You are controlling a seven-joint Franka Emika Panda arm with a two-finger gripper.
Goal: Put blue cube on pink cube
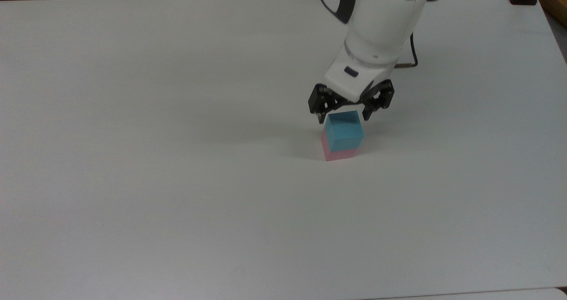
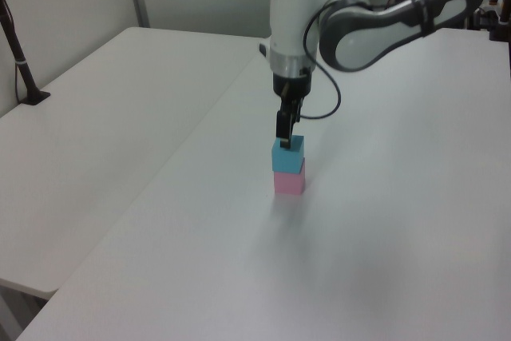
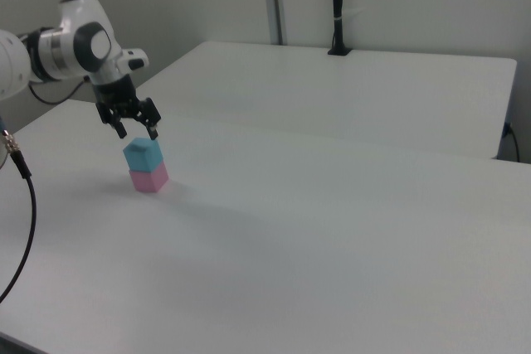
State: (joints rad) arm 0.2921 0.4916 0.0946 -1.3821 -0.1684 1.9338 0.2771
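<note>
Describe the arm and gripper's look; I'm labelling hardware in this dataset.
The arm has glossy white rounded shells with dark grey joint sections and a round blue light on top. A thin dark cable loops beside the wrist. The gripper is black, with two short fingers.

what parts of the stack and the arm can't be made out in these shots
- Top of the pink cube: covered by the blue cube in all three views.
- Upper arm: cut off by the top view's top edge.
- Arm base: beyond the right view's left edge and the left view's right edge.
- Claw opening: in the left view one finger hides the other; the right view shows it open above the stack.
</note>
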